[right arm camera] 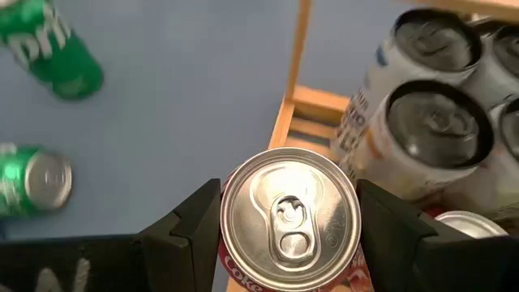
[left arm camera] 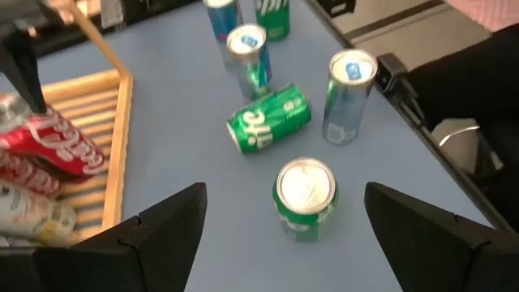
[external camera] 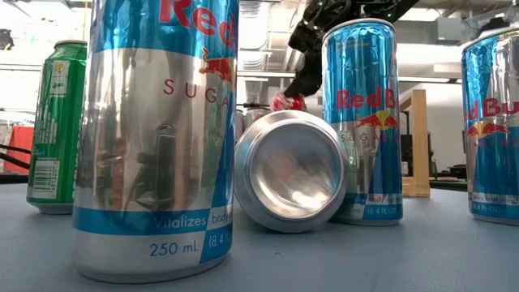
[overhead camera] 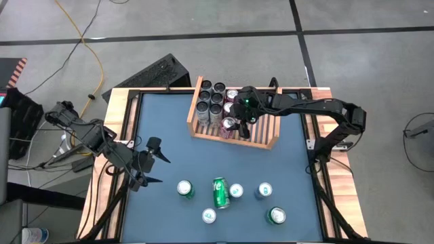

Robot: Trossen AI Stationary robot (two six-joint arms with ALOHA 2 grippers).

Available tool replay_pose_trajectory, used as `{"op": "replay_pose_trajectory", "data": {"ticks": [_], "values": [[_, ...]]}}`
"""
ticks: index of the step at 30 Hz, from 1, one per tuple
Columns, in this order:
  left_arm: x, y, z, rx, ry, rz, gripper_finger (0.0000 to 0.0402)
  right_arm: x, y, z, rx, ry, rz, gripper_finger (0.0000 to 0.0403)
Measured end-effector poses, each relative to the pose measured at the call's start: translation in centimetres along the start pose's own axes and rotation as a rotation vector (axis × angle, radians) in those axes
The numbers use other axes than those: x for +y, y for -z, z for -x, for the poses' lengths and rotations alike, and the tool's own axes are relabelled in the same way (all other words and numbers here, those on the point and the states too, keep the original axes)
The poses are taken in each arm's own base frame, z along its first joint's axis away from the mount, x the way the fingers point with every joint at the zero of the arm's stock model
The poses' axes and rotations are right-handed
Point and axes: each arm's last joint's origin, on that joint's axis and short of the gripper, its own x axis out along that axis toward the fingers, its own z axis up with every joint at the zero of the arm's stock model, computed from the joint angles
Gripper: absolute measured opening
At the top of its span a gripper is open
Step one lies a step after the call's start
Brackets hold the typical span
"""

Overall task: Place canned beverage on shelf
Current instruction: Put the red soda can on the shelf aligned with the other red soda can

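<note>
The light wooden shelf tray (overhead camera: 260,139) lies at the table's far middle, with several cans standing in its left part (overhead camera: 210,100). My right gripper (overhead camera: 237,118) is over the tray's front part, shut on a red cola can (right arm camera: 289,219). The can also shows in the high view (overhead camera: 231,125) and the left wrist view (left arm camera: 53,142). My left gripper (overhead camera: 154,161) is open and empty above the table's left side, near the loose cans. My right gripper pinches the red can between its two fingers, one on each side of the can's wall just below the top rim (right arm camera: 229,235). The fingers come from above, pointing down. The can's top faces up. Whether its base rests on the tray does not show.
Several loose cans stand on the blue table near its front: green (overhead camera: 185,190), silver-topped (overhead camera: 236,191), blue (overhead camera: 264,191), and others (overhead camera: 209,216) (overhead camera: 276,216). One green can (overhead camera: 220,193) lies on its side. The tray's right part (overhead camera: 268,125) is bare slats.
</note>
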Motion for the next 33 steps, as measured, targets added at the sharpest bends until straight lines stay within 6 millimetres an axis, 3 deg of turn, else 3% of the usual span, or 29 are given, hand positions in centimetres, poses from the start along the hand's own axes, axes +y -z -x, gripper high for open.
{"op": "replay_pose_trajectory", "data": {"ticks": [7,18,33], "values": [[0.0,-0.8,0.0,-0.077,0.002,0.006,0.0322,-0.7,0.9,0.2,0.055,-0.023,0.107,0.0227],[0.0,-1.3,0.1,-0.133,-0.008,0.005,0.0322,-4.1,3.1,1.1,-0.019,-0.047,0.061,0.0227],[0.1,-1.3,0.1,-0.132,-0.037,-0.043,0.0322,-3.8,2.4,0.9,-0.046,-0.014,0.065,0.0227]]}}
